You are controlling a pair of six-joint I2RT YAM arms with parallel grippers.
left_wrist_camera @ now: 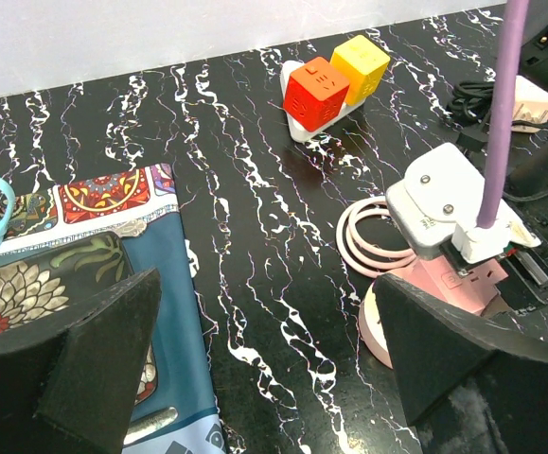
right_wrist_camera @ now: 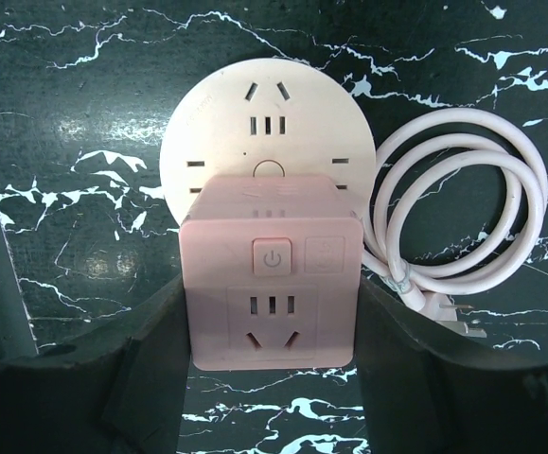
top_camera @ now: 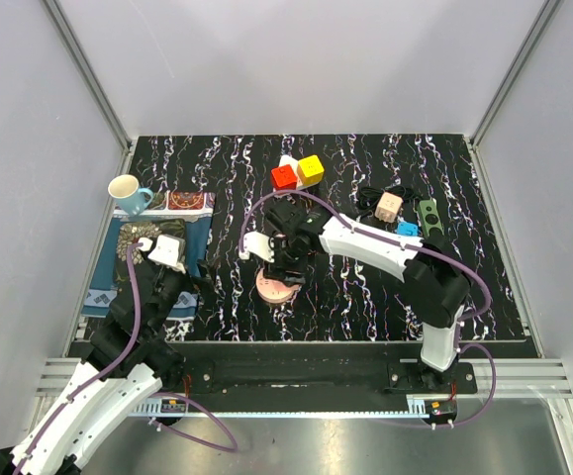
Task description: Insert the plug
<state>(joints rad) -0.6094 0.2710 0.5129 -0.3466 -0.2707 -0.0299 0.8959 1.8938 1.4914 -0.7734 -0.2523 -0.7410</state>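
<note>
A: On the black marbled table (top_camera: 365, 297), where's the small pink plug (right_wrist_camera: 451, 318)?
B: Lying just beside the pink plastic cube socket (right_wrist_camera: 272, 274); right gripper (right_wrist_camera: 272, 303) clamps that cube, left gripper (left_wrist_camera: 266, 293) gapes wide

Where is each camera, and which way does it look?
Top external: high up behind, looking down at the black marbled table; left arm and right arm show.
Left wrist: low, left, looking across at red and yellow plastic cubes; open left fingers show.
Right wrist: above the pink cube socket; right fingers press its sides.
Both wrist views share the coiled pink cord.
</note>
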